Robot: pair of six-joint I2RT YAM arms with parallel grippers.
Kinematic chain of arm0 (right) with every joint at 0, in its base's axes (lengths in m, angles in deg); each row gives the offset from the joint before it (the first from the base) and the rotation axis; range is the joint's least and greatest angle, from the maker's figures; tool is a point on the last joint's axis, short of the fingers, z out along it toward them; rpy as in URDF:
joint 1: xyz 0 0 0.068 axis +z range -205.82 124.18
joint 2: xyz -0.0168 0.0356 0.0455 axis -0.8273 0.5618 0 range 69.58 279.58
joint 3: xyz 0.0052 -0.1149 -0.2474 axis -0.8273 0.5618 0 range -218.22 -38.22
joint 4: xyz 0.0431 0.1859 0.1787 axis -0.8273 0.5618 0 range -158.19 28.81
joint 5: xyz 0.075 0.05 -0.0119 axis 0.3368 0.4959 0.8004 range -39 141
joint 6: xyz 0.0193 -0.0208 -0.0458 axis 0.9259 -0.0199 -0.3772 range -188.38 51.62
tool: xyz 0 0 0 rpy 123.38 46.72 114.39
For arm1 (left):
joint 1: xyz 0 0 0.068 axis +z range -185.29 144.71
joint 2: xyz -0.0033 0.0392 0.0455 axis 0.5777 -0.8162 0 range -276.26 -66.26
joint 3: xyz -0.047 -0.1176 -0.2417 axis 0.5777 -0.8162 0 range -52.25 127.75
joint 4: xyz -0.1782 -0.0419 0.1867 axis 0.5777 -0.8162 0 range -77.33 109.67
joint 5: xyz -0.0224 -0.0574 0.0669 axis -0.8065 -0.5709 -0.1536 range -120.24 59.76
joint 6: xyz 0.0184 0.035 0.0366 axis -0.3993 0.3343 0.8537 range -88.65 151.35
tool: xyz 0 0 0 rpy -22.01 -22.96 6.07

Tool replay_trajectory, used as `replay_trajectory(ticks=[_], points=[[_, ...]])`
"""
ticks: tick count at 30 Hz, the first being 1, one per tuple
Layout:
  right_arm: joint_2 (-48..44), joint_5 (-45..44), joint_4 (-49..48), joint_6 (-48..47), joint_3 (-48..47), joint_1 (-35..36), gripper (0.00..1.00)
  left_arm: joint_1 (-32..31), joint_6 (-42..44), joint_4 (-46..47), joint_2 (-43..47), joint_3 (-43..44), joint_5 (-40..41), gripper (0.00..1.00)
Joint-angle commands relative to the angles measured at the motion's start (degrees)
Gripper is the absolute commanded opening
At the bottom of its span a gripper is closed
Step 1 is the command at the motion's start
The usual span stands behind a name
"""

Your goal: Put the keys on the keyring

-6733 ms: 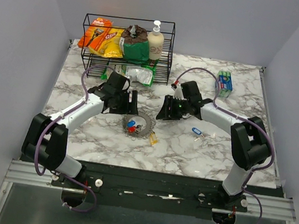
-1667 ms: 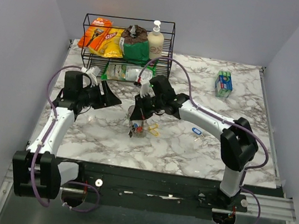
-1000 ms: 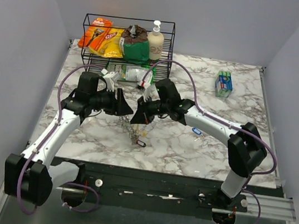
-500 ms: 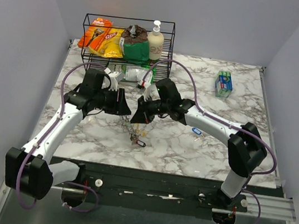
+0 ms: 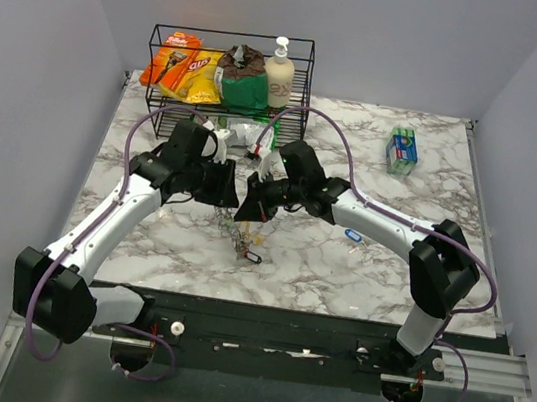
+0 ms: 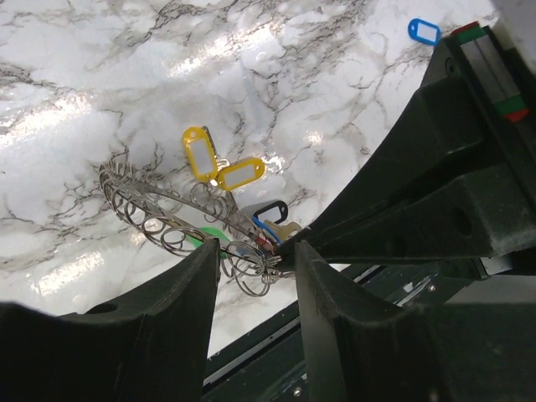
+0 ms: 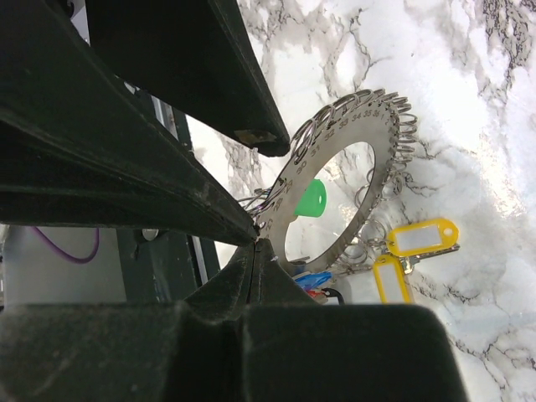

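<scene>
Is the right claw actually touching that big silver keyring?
Touching. The right wrist view shows the right gripper with its fingertips pinched shut on the rim of the keyring.

- keyring (image 7: 368, 163): near arc hidden behind the closed fingers of the right gripper (image 7: 255, 243); stamped marks along its band only partly readable; from overhead only a thin tangle, outline not traceable
- green tag (image 6: 199, 239): half covered by a finger (image 6: 180, 289) of the left gripper (image 6: 255, 255); whether that finger touches the ring cannot be told
- blue key (image 7: 311, 279): only a sliver shows past the right gripper; red piece beside it not identifiable
- yellow tags (image 6: 199, 153): key blades mostly tucked beneath
- loose blue tag (image 6: 424, 31): label blank or unreadable, cannot tell
- white packet (image 5: 246, 135) in the wire rack (image 5: 307, 85): partly behind the left arm, print too small to read
</scene>
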Motion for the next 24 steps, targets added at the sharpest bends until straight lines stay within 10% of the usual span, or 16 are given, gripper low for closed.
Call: replay_trajectory(ticks=[1, 24], points=[[-0.1, -0.7, -1.0, -0.7, 1.0, -0.2, 0.0, -2.4, 0.5, -3.3, -1.1, 2.3, 4.1, 0.49], [-1.0, -1.2, -2.6, 0.2, 2.6, -0.1, 0.0, -6.7, 2.0, -8.6, -2.8, 4.4, 10.7, 0.34]])
